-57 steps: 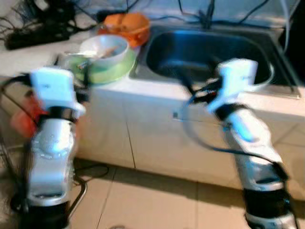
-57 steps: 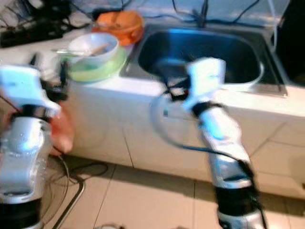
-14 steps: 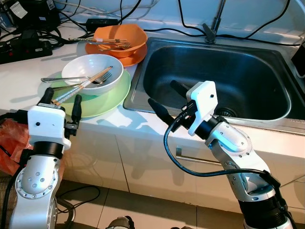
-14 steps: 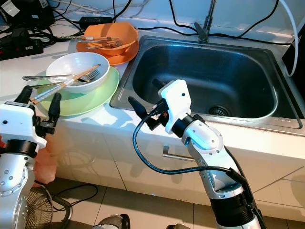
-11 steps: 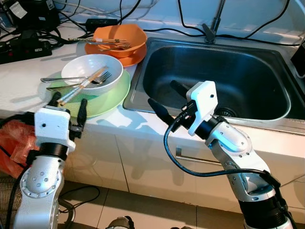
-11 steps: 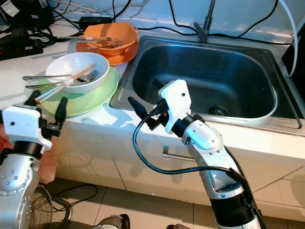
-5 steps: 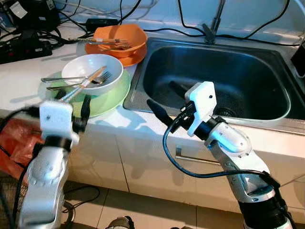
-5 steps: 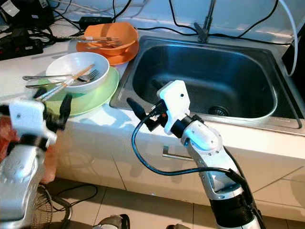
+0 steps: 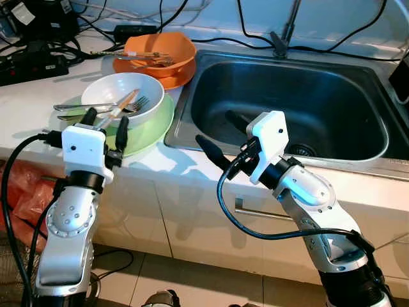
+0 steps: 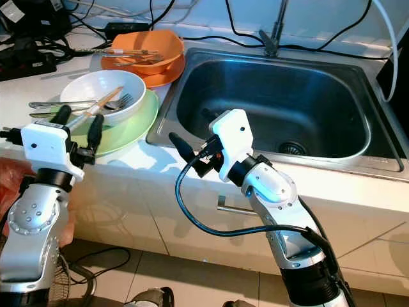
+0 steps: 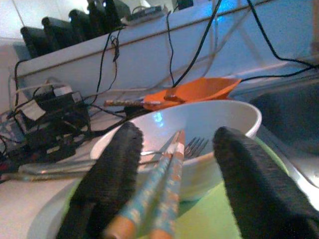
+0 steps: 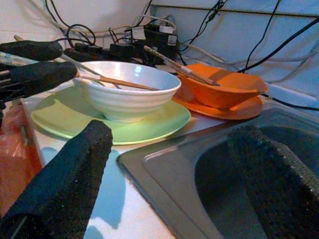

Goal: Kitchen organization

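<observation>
A white bowl (image 9: 121, 94) sits on a light green plate (image 9: 146, 125) on the counter left of the sink (image 9: 358, 150). A pair of chopsticks (image 9: 119, 109), a fork (image 9: 138, 103) and a long silver utensil (image 9: 69, 107) rest across the bowl. Behind it an orange bowl (image 9: 153, 50) with more cutlery stands on an orange plate. My left gripper (image 9: 104, 124) is open at the plate's near edge, its fingers (image 11: 107, 184) either side of the chopsticks' (image 11: 167, 184) near ends. My right gripper (image 9: 214, 128) is open, hovering over the sink's front left corner.
Black cables, a power strip (image 9: 35, 64) and adapters lie along the back of the counter. The faucet base (image 9: 280, 43) stands behind the sink, whose drain (image 9: 297, 150) is bare. An orange bag (image 9: 19, 192) hangs below the counter at my left.
My left arm has come forward and down to the plate's edge, so its fingers now straddle the chopsticks' ends. The right arm has also moved and come down a little.
</observation>
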Controlling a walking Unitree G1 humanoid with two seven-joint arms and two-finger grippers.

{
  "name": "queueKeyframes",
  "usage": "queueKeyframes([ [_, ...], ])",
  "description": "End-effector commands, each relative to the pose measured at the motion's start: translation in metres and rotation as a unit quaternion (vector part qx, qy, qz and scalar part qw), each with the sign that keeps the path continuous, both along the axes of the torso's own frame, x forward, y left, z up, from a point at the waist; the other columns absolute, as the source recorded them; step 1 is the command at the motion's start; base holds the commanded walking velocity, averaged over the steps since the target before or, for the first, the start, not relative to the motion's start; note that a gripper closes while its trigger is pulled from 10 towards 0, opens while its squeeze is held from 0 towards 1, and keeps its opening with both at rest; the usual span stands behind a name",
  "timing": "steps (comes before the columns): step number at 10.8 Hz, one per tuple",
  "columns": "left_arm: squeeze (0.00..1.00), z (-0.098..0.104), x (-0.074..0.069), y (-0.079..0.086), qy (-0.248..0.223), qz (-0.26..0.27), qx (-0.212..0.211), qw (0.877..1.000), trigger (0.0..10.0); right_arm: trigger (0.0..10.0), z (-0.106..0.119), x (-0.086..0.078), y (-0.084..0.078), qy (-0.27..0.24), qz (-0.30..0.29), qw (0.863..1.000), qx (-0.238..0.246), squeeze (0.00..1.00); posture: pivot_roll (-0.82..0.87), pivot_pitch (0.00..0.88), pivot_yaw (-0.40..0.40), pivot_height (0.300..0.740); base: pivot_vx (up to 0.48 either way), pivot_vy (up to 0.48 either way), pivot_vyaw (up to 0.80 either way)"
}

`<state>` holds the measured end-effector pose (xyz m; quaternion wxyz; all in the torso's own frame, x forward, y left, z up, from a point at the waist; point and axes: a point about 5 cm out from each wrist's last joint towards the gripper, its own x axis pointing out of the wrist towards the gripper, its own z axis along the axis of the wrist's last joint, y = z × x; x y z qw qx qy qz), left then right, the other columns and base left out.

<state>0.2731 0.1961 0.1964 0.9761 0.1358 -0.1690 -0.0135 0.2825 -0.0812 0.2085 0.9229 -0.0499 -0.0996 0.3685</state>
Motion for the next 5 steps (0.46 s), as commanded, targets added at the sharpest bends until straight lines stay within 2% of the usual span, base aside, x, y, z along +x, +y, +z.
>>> queueKeyframes([
  [1,0.00,-0.0001,0.0010,-0.0006,0.000,-0.006,0.005,1.000,0.0,10.0,0.0018,-0.0020,-0.0011,-0.004,-0.005,1.000,0.001,0.00,0.04,0.135,-0.008,0.740,0.000,0.000,0.00],
  [5,0.00,-0.0007,0.0044,0.0028,-0.008,0.003,-0.002,1.000,0.0,10.0,0.0001,0.0000,-0.0035,-0.003,-0.026,1.000,-0.001,0.00,0.04,0.131,-0.004,0.740,0.000,0.000,0.00],
])
